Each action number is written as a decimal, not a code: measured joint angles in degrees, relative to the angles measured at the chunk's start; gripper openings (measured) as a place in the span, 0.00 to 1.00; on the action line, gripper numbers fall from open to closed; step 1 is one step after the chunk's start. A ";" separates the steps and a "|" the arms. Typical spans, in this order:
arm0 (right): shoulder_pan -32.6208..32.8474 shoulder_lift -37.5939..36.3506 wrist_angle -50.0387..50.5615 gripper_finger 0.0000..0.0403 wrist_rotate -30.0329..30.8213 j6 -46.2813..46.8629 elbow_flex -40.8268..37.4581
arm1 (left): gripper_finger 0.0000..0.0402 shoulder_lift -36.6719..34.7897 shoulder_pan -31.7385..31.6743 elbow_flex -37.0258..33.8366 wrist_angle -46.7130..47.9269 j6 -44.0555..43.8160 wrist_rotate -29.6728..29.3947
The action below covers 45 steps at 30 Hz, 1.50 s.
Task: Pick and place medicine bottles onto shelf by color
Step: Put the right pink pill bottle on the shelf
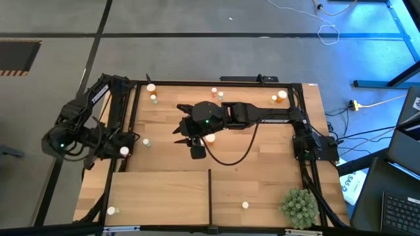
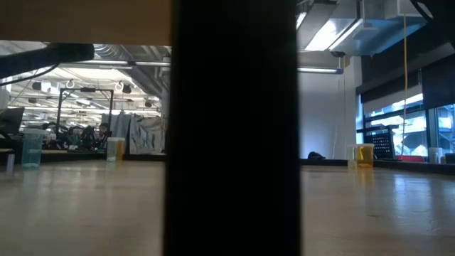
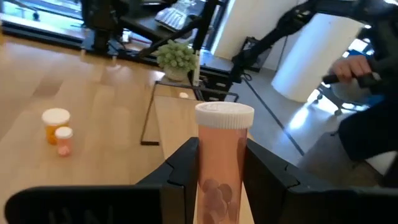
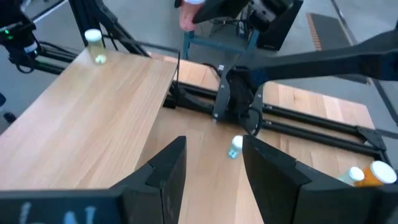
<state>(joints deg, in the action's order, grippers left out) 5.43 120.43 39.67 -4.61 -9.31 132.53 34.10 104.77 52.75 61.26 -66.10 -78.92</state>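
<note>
My left gripper (image 1: 123, 151) stands at the table's left side, shut on an orange bottle (image 3: 221, 174) with a white cap. My right gripper (image 1: 187, 136) hovers open over the table's middle, and in its wrist view (image 4: 214, 142) a small greenish bottle (image 4: 234, 147) stands on the planks ahead of the fingers. Another orange bottle (image 1: 210, 137) stands beside the right gripper. The pale shelf (image 1: 157, 196) lies along the near edge with its dark divider (image 1: 210, 193). One bottle (image 1: 111, 211) stands on its left half and one (image 1: 245, 205) on the table to its right. My left gripper pinches the orange bottle's body (image 3: 219, 155) between its two fingers (image 3: 183, 168), just below the white cap (image 3: 224, 115). The bottle stands upright in the hold. It is lifted clear.
More bottles stand along the far edge: one orange and one greenish at the left, two (image 1: 214, 91) in the middle, orange ones (image 1: 281, 96) at the right. A spiky green plant ball (image 1: 300, 205) sits at the near right corner. In the low view the divider (image 2: 234, 128) blocks the middle.
</note>
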 joint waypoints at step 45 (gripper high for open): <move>-0.01 -4.31 12.68 0.40 -0.04 -0.02 0.00 | 0.24 13.78 -43.74 -0.04 -47.16 49.77 38.42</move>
<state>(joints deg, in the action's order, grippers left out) 5.42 116.11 52.35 -4.64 -9.32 132.53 47.88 61.03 52.71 14.10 -16.33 -40.50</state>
